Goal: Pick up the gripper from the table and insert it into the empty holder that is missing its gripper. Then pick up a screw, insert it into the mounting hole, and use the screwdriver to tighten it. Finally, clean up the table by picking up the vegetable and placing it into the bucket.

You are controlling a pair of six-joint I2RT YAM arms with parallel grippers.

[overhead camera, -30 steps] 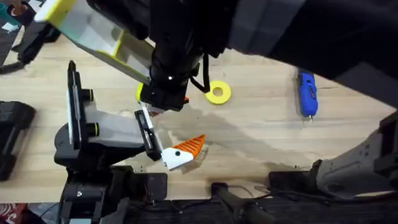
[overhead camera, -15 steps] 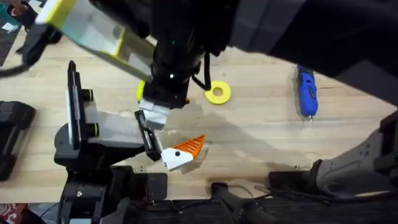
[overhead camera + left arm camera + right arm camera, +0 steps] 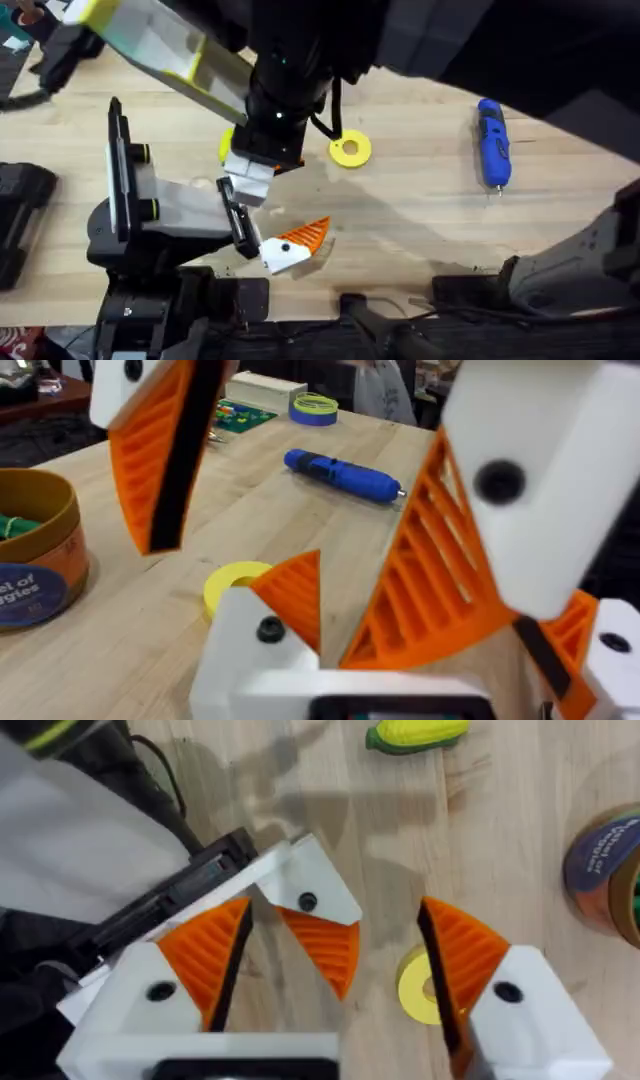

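The white holder (image 3: 300, 885) is one finger mount of my left gripper (image 3: 435, 610), which lies low on the table, open. The gripper, an orange ribbed tip (image 3: 325, 945), sits on that holder (image 3: 280, 255), beside its dark mounting hole (image 3: 268, 628). My right gripper (image 3: 335, 925) hangs above it, open, its fingers (image 3: 160, 460) astride the tip without touching. The blue screwdriver (image 3: 493, 150) lies at the far right. A yellow corn vegetable (image 3: 415, 732) lies beyond the holder. The orange-brown bucket (image 3: 35, 550) stands near it. The screw is out of view.
A flat yellow ring (image 3: 350, 150) lies just past the holder. The right arm (image 3: 420, 50) crosses dark and large over the back of the table. Black gear (image 3: 20, 220) sits at the left edge. Bare wood (image 3: 420, 200) stretches between the ring and the screwdriver.
The right arm's wrist has shifted slightly, and a white finger now shows lower beneath it in the overhead view. The holder with its orange tip has stayed put.
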